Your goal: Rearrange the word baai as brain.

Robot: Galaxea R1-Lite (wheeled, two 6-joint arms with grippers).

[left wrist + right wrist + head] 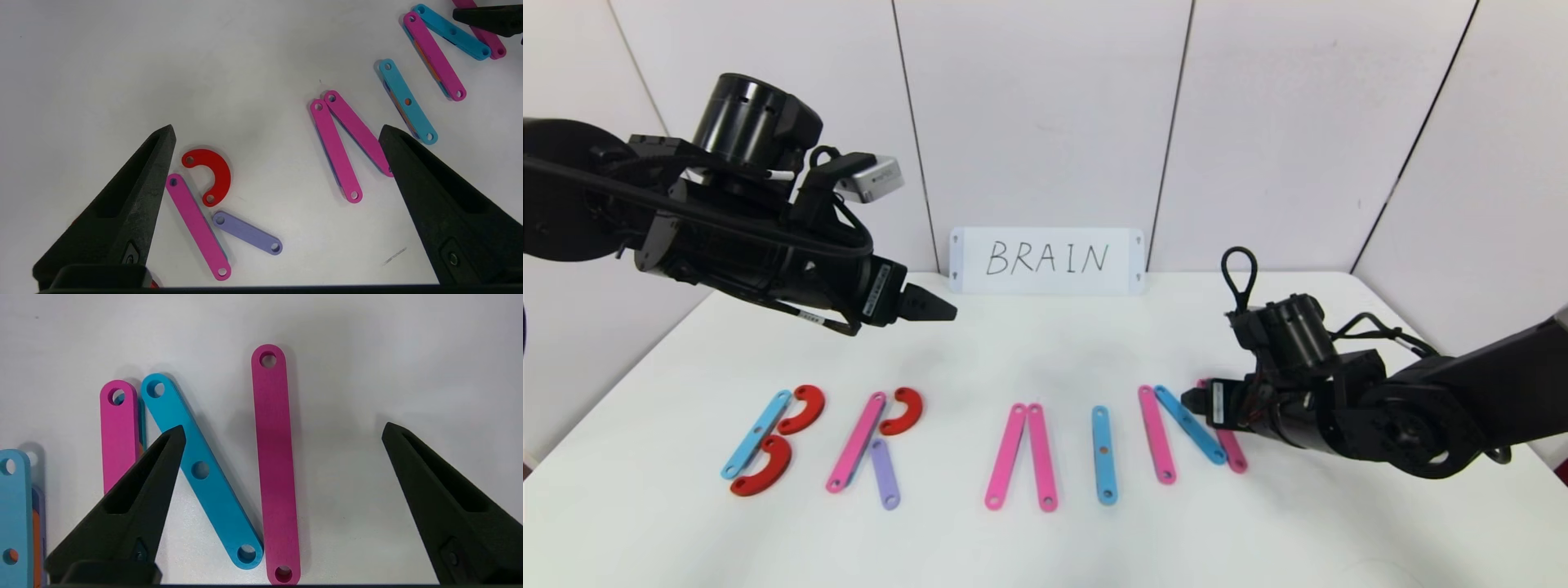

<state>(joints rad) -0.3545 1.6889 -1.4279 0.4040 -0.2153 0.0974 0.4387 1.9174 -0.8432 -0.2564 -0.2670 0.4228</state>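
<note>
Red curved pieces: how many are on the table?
3: two form the B's bumps, upper and lower, at the robot's far left; one tops the R. None seem hidden.

Five pink bars [858,441], three blue bars [756,434], one purple bar [883,474], three red arcs [803,409], one white card [1046,260]

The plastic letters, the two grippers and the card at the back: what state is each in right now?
B: blue bar and two red arcs, laid flat.
R: pink bar, red arc and purple leg, laid flat.
A: two pink bars meeting at the top, no crossbar.
I: one blue bar, flat.
N: two pink bars joined by a blue diagonal.
Left gripper: open, raised above the table.
Right gripper: open, low over the N.
Card: upright, reads BRAIN.
</note>
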